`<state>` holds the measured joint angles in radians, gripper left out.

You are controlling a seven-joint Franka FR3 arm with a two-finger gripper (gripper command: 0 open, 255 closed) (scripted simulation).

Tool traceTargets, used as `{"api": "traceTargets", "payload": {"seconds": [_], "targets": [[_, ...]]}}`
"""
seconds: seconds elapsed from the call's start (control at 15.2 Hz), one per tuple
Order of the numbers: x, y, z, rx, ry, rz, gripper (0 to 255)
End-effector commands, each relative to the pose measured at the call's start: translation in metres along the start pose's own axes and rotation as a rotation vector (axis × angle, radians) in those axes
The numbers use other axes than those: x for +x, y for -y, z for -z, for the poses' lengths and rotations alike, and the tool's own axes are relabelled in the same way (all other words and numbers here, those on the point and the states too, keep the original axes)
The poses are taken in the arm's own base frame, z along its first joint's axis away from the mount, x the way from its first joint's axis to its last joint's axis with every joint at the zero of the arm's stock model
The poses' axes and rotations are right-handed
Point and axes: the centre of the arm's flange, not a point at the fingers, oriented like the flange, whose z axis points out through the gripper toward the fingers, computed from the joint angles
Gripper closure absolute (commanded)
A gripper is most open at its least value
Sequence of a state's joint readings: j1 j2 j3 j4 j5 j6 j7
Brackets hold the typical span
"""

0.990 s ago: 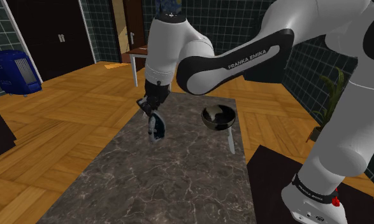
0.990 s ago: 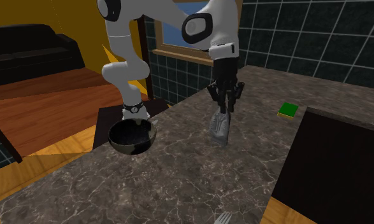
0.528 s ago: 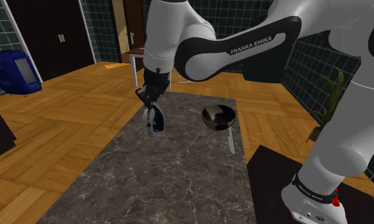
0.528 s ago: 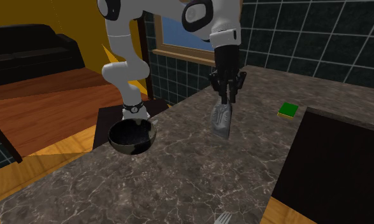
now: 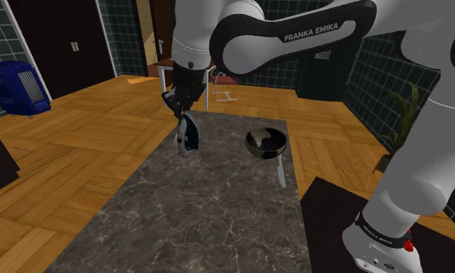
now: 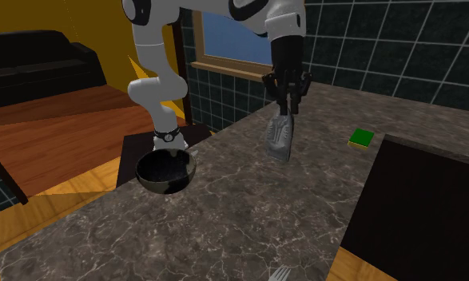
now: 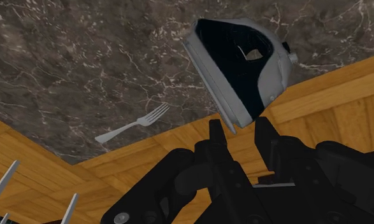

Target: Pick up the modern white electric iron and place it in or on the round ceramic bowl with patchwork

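Observation:
The iron (image 5: 187, 133) is white-grey with a dark blue-black body. It hangs nose-up above the dark marble counter (image 5: 202, 209), and my black gripper (image 5: 182, 107) is shut on its upper end. The second exterior view has the iron (image 6: 279, 137) dangling under the gripper (image 6: 286, 104), off the counter surface. In the wrist view the fingers (image 7: 214, 130) clasp the pointed end of the iron (image 7: 243, 70). The round dark glossy bowl (image 5: 265, 143) sits on the counter toward the shoulder view's right of the iron. In the second exterior view the bowl (image 6: 166, 170) is near the counter's left edge.
A silver fork (image 5: 280, 172) lies on the counter well away from the bowl, and the fork (image 7: 131, 125) lies near the counter edge in the wrist view. A green sponge (image 6: 360, 138) rests beside a black surface (image 6: 420, 207). A blue object (image 5: 16, 85) and a plant (image 5: 404, 116) stand on the floor around the counter.
The arm has risen, lifting the iron higher above the counter while the gripper stays shut on it. The bowl and fork have not moved.

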<state>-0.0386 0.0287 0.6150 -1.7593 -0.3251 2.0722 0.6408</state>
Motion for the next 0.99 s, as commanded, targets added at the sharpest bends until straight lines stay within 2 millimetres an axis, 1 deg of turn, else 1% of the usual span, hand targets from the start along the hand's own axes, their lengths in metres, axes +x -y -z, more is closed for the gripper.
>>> {"api": "traceTargets", "payload": {"seconds": [0.0, 0.4, 0.46, 0.92], "targets": [[0.003, -0.001, 0.009, 0.000, 0.000, 0.000, 255], [0.015, -0.004, 0.038, 0.000, 0.000, 0.000, 255], [0.016, -0.004, 0.040, 0.000, 0.000, 0.000, 255], [-0.009, -0.089, 0.064, 0.000, 0.000, 0.000, 255]]}}
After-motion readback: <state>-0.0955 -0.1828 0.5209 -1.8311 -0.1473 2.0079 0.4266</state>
